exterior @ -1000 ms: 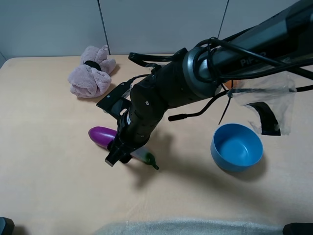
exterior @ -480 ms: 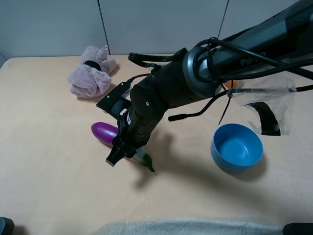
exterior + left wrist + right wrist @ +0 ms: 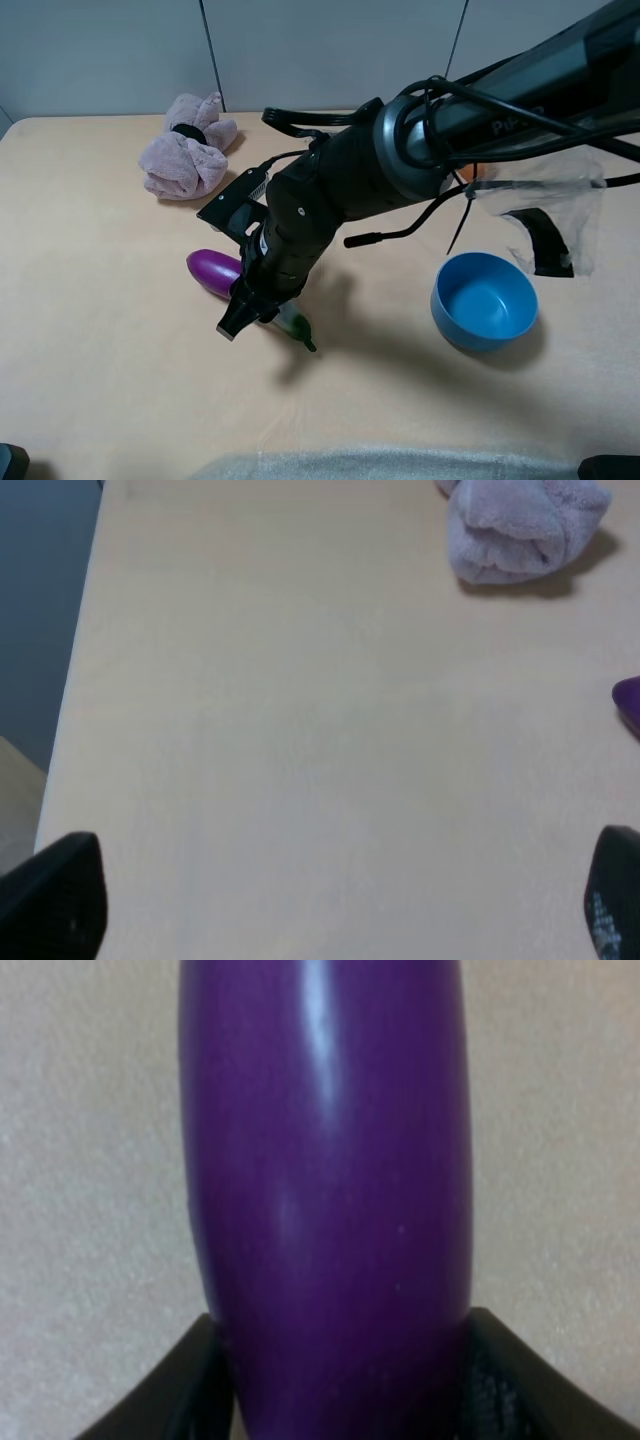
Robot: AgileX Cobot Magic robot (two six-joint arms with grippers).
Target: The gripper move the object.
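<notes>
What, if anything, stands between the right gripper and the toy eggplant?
Nothing visible. The right gripper is at the toy eggplant, its fingers against both sides; the plush toy and blue bowl lie well apart.

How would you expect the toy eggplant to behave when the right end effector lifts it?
Probably slippery: the toy eggplant shows glossy highlights. Its rounded body could pivot in the right end effector, or roll if released. It looks rigid.

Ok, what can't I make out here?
Exterior high: the right arm covers the eggplant mid-length and where the right claw meets it.
Right wrist: the eggplant fills the frame; both its ends are cut off.
Left wrist: the left claw shows only fingertips at the frame's edge.
Exterior high: the arm hides most of an orange thing.
</notes>
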